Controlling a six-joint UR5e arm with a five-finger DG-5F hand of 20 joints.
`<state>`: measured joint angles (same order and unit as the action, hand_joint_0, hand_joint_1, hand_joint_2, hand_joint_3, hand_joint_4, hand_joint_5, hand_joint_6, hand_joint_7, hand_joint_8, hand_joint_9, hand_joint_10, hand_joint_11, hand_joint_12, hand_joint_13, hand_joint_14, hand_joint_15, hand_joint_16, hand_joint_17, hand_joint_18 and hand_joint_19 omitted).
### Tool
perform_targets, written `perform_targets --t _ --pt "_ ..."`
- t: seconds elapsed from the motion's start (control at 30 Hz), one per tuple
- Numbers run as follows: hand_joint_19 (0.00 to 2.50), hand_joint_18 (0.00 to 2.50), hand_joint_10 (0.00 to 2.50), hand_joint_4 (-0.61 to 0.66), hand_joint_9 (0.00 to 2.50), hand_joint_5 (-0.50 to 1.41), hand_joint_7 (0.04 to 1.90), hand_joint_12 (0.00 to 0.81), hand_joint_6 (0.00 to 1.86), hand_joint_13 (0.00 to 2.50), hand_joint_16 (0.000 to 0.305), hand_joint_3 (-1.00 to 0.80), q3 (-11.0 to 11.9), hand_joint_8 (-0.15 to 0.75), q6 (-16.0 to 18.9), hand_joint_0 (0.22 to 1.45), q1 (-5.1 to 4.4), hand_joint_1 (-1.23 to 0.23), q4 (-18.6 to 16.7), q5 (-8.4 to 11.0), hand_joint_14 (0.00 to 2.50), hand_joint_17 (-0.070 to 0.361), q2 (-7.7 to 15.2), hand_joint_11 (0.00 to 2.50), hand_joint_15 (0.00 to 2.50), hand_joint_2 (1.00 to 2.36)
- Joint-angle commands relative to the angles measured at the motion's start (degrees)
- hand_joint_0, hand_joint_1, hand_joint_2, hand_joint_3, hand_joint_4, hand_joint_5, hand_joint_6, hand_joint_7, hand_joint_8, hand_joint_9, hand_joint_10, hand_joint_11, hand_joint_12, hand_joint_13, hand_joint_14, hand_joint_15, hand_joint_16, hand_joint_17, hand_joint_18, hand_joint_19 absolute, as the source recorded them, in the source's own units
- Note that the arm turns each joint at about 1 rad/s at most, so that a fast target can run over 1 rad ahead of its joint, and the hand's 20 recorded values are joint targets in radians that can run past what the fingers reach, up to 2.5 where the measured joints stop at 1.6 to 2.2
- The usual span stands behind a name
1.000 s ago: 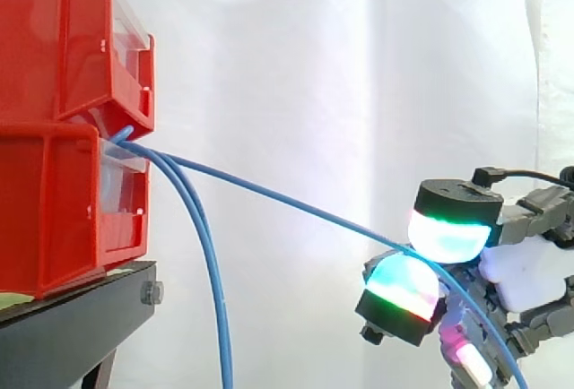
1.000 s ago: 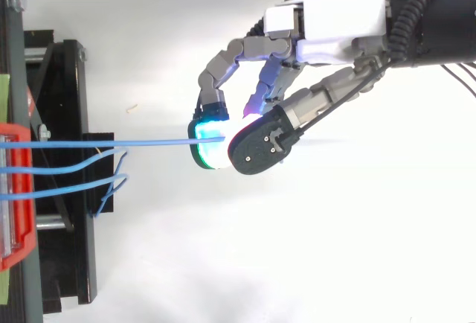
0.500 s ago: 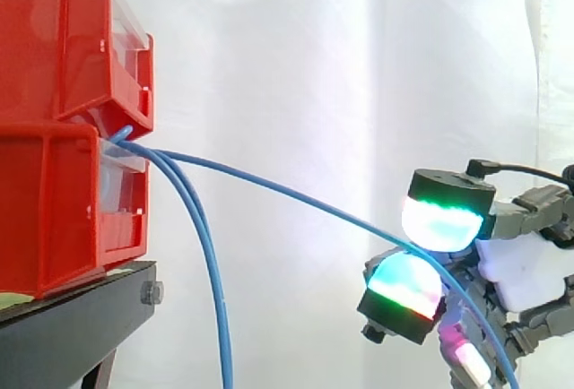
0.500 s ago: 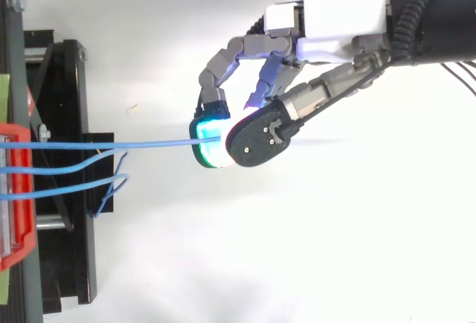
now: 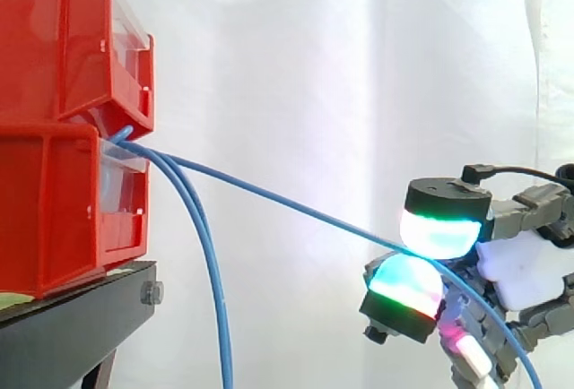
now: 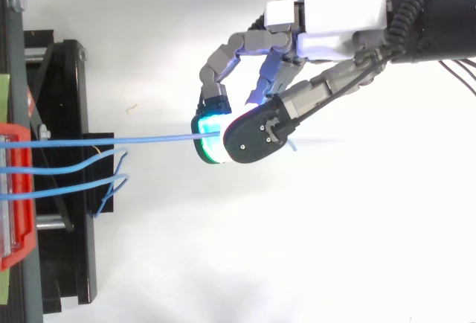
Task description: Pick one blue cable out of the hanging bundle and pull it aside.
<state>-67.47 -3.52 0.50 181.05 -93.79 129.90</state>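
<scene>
Holds 1 blue cable (image 5: 287, 205) in the hand (image 5: 522, 274), nipped between opposed glowing pads (image 5: 437, 233), other fingers curled loosely behind. Narrow grip, closed on that cable alone; touches nothing else.

Traces the cable from the gap between the 2 red bins (image 5: 63, 66) at the side view's 9 o'clock edge, down and across to the pinch near 4 o'clock. Long axis 10-to-4, fairly straight, slight sag at most. Past the pads, drops away toward 5 o'clock beside the palm. Seen from above: same cable (image 6: 149, 139) almost dead along 9-to-3, bins at the 9 o'clock end, hand (image 6: 335, 18) at the 3 o'clock end, fingers reaching in toward 8 o'clock.

Leaves the rest of the bundle (image 5: 215, 290) hanging just beside the bins, curving down toward 6 o'clock in front of the stand (image 5: 81, 317), well apart from the hand. Nothing but curtain (image 5: 296, 66) between the drawn cable and those strands.

Looks like mid-pull: 1 cable singled out and parted from the others, not yet far aside.

Calls, on this showing, for travel toward 3 o'clock, away from the bins and roughly along the cable's own axis, pinch held firm. Risks slip through the smooth pads under rising tension, or a tug on the bins given a fixed far end. Cannot tell the anchoring inside the bins.
</scene>
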Motion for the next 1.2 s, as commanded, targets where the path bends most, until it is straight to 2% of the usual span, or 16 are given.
perform_targets --t 0.0,0.17,0.5,0.7,1.17 --pt "0.49 0.83 0.02 -0.15 1.08 -0.03 1.08 0.372 0.88 0.99 0.061 -0.05 0.0 0.301 0.6 0.58 0.03 -0.74 0.0 0.02 0.02 0.136 0.0 0.45 0.59 1.01" --pt "0.48 0.84 0.02 -0.20 1.10 -0.02 1.06 0.385 0.88 0.97 0.062 -0.03 0.1 0.295 1.5 0.57 0.12 -0.75 0.1 0.10 0.02 0.140 0.0 0.44 0.57 1.01" --pt "0.47 0.84 0.02 -0.20 1.11 -0.02 1.07 0.391 0.87 0.96 0.063 -0.04 0.0 0.296 1.6 0.58 0.12 -0.75 0.0 -0.07 0.02 0.143 0.0 0.42 0.57 1.00" --pt "0.47 0.83 0.01 -0.19 1.11 -0.02 1.08 0.393 0.86 0.96 0.064 -0.04 0.0 0.297 1.2 0.59 -0.32 -0.74 0.0 0.02 0.02 0.143 0.0 0.42 0.57 1.00" --pt "0.48 0.83 0.02 -0.19 1.11 -0.02 1.08 0.395 0.86 0.96 0.064 -0.05 0.0 0.304 0.6 0.58 -0.32 -0.74 0.0 0.02 0.02 0.143 0.0 0.42 0.57 1.03"
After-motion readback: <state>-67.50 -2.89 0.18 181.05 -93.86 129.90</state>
